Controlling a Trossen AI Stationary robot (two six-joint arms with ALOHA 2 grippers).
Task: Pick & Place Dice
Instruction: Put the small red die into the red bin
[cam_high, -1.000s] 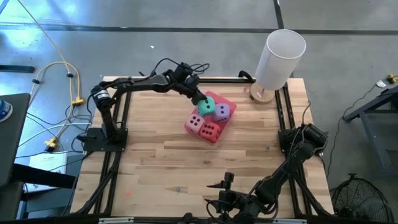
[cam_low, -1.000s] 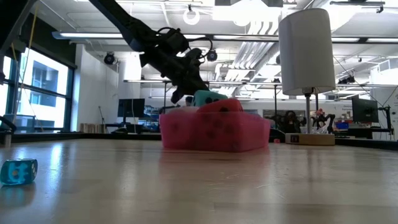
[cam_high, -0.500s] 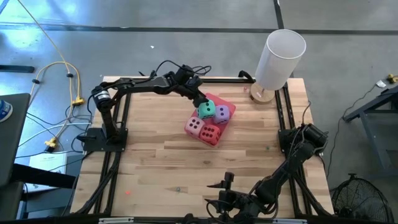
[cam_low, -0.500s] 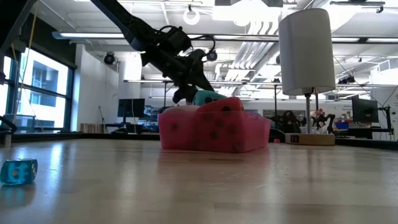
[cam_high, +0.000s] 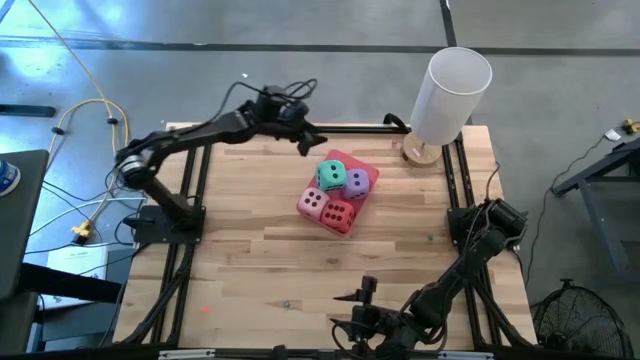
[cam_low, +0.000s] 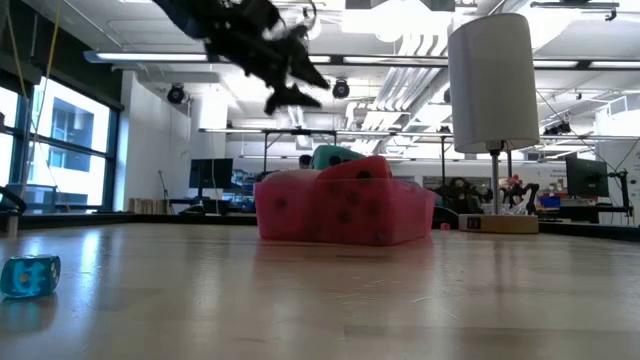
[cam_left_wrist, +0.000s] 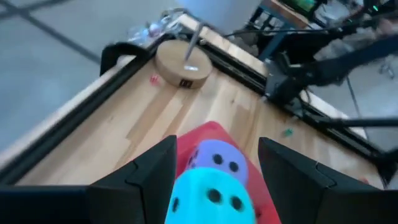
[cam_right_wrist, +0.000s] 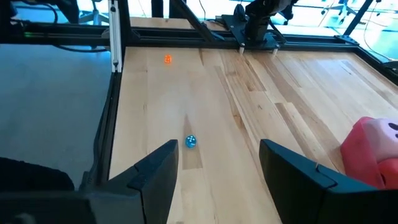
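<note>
Four dice sit close together on the pink tray (cam_high: 341, 159) at the table's middle: teal (cam_high: 330, 176), purple (cam_high: 357, 181), pale pink (cam_high: 313, 202) and red (cam_high: 339, 212). My left gripper (cam_high: 306, 141) hangs open in the air above and to the far left of the tray and touches nothing. In its wrist view the teal die (cam_left_wrist: 208, 199) and the purple die (cam_left_wrist: 217, 158) show below, between its spread fingers. My right gripper (cam_high: 362, 305) waits open near the table's near edge, and it holds nothing.
A tall white cylinder on a round wooden base (cam_high: 452, 90) stands at the table's far right corner. A tiny blue die (cam_right_wrist: 191, 142) and a small orange bit (cam_right_wrist: 167, 59) lie on the bare wood near the left side. Black frame rails run along the table's edges.
My left gripper has opened and let go of the teal die. It has then risen and drawn back toward the table's far left. The teal die stays on the tray beside the purple one.
</note>
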